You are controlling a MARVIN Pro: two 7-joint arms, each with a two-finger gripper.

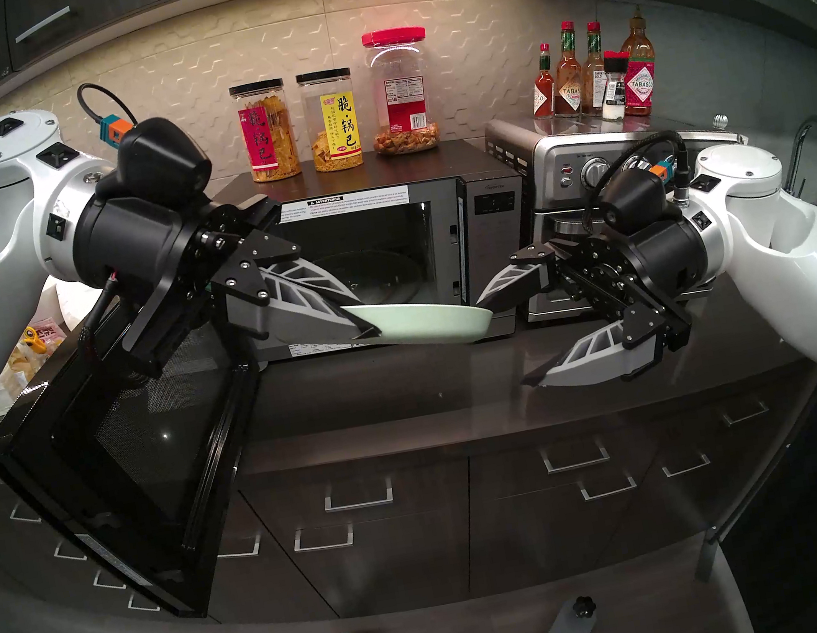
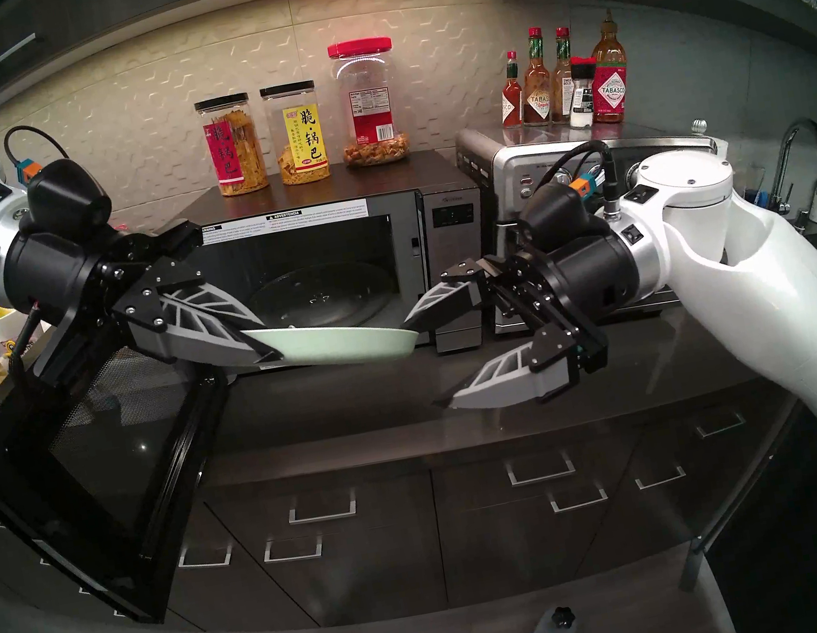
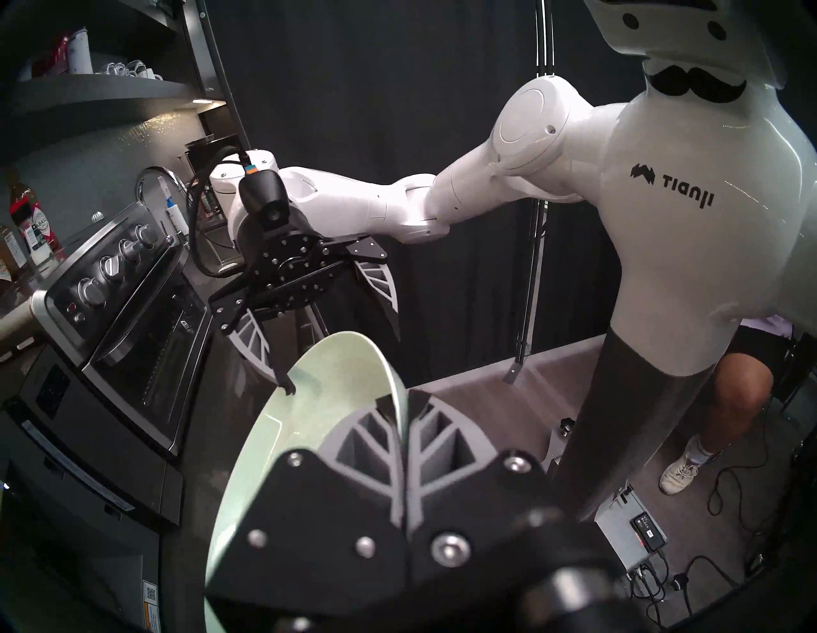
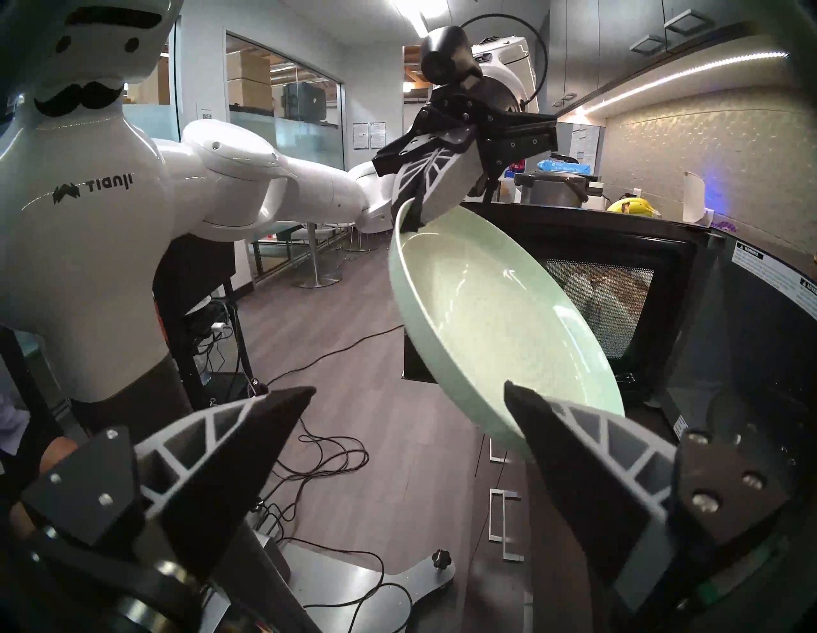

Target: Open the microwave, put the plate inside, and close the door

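The door hangs swung out past the counter's front edge, at left. Above the counter, the left gripper pinches the plate by its left rim; the right gripper, spread wide, straddles the opposite rim. Directly behind the plate lies the microwave cavity, open, so the left arm is better placed to carry it in.

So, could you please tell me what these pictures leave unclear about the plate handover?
- Right gripper: its upper fingertip meets the plate rim in the head views; actual contact cannot be told.
- Plate underside: hidden in every view.
- Microwave panel lettering: too small.
- Door outer face: turned away from the head cameras.
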